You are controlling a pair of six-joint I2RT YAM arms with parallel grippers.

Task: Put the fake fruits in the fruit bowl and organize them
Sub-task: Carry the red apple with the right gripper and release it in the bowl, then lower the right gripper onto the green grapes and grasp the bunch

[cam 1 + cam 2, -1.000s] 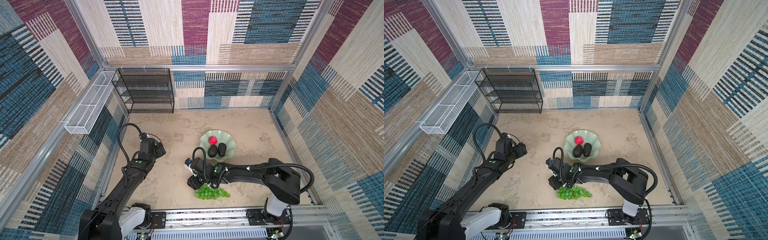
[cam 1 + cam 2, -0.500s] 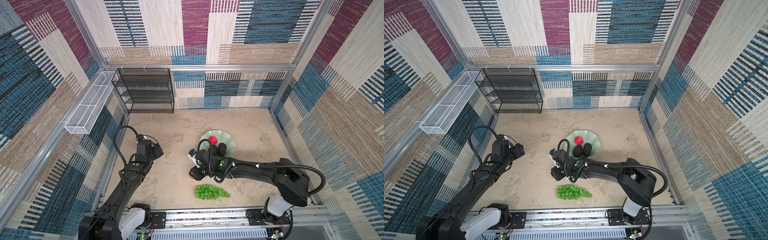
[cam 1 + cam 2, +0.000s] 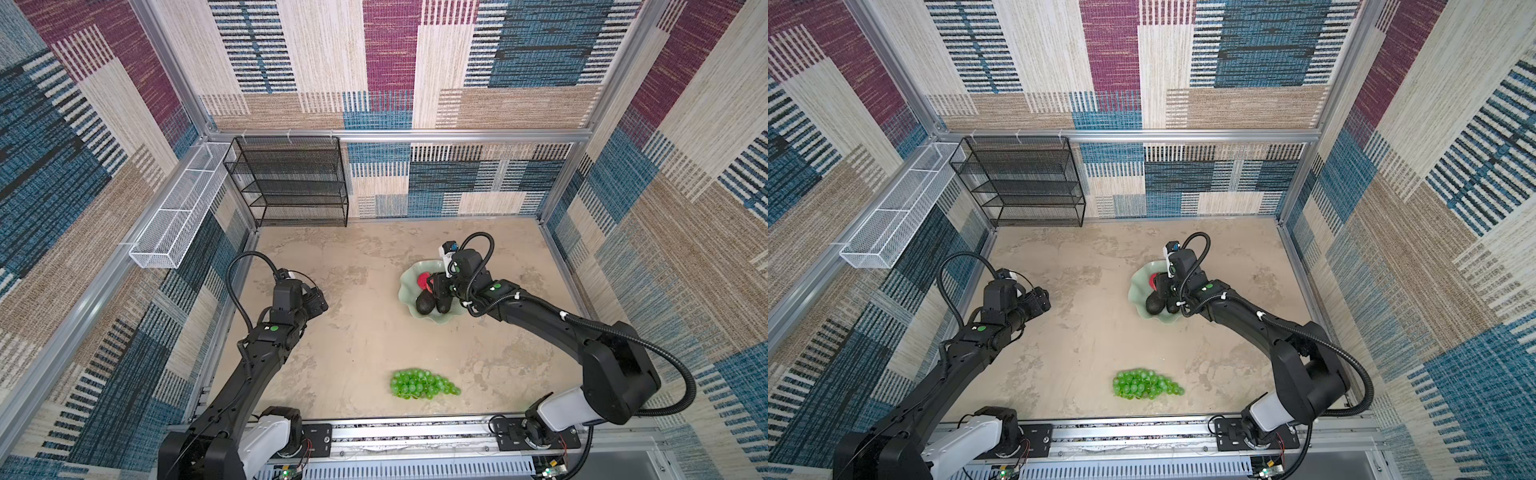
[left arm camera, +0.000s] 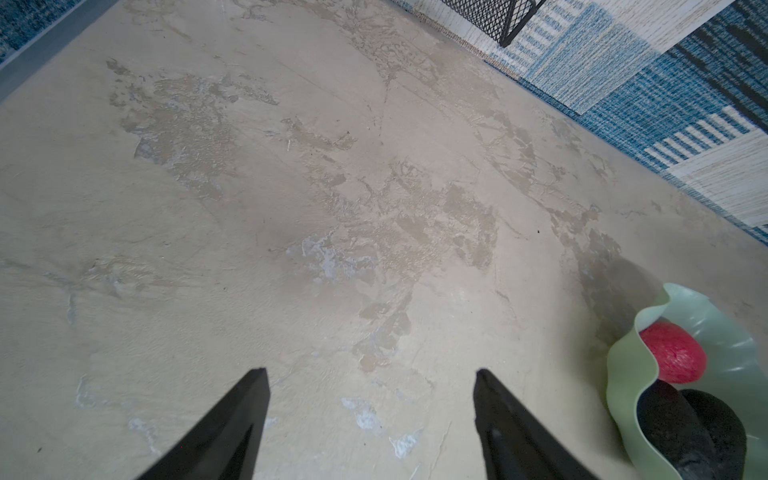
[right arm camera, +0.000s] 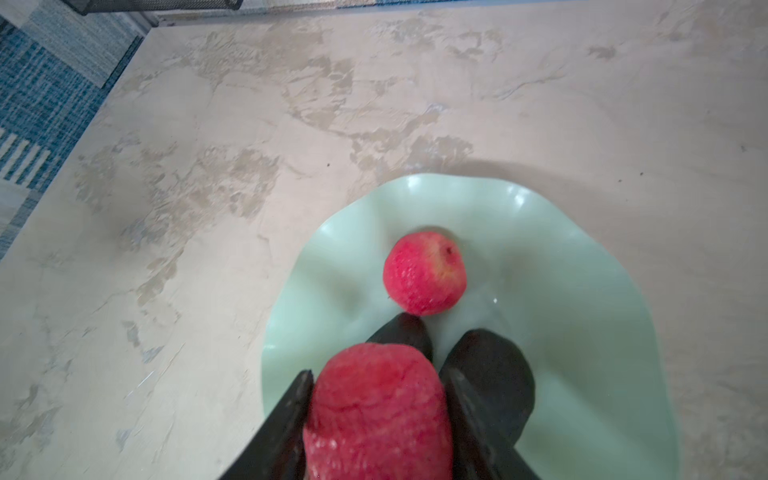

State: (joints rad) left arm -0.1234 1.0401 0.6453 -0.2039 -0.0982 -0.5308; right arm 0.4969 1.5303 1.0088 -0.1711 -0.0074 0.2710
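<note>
My right gripper is shut on a red apple and holds it over the pale green fruit bowl, above two dark avocados that lie in the dish. A second red apple rests in the bowl beyond them. In both top views this gripper hangs over the bowl. The green grapes lie on the table near the front edge. My left gripper is open and empty, well left of the bowl.
A black wire shelf stands against the back wall at the left. A white mesh basket hangs on the left wall. Patterned walls close in three sides, and a metal rail runs along the front.
My right gripper closed on the red apple near the grapes and carried it back and to the right, over the bowl. The left arm stayed almost still.
</note>
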